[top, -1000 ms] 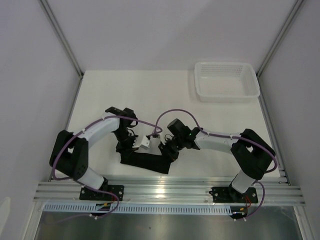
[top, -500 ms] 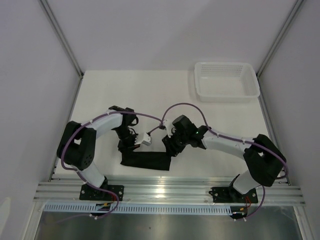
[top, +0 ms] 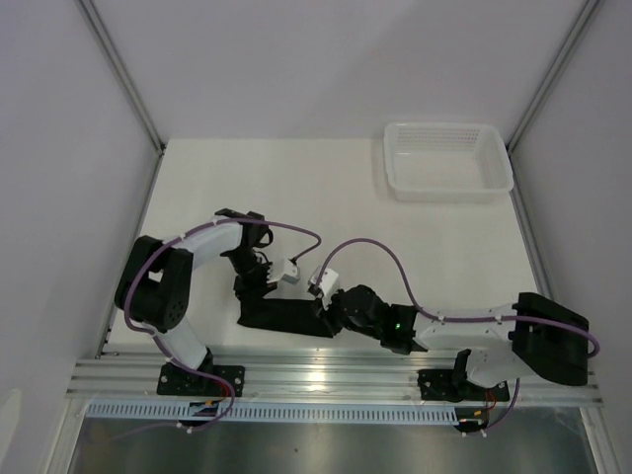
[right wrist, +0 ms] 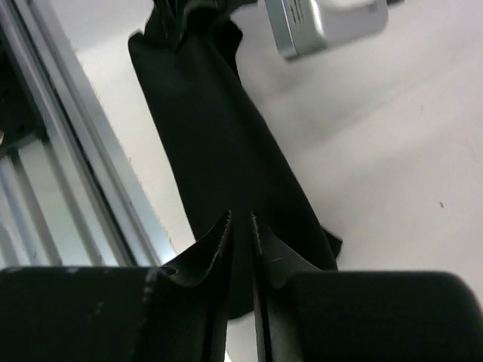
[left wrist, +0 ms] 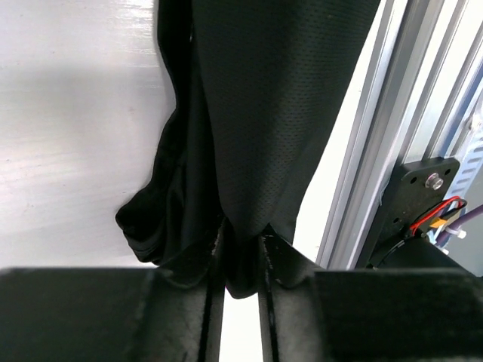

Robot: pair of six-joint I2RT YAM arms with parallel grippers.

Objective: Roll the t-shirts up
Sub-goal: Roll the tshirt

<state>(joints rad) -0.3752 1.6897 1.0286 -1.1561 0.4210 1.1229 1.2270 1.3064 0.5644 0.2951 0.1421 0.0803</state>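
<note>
Right gripper (right wrist: 241,220) swung nearer, pinching narrow mesh-knit t-shirt (top: 281,314).

No legible text, numbers, brand marks or signs in any view. Checked the black t-shirt (top: 286,314), the white basket (top: 450,188) and the aluminium rail (top: 336,380) at the near edge of the table: no readable marking on any of them.
</note>
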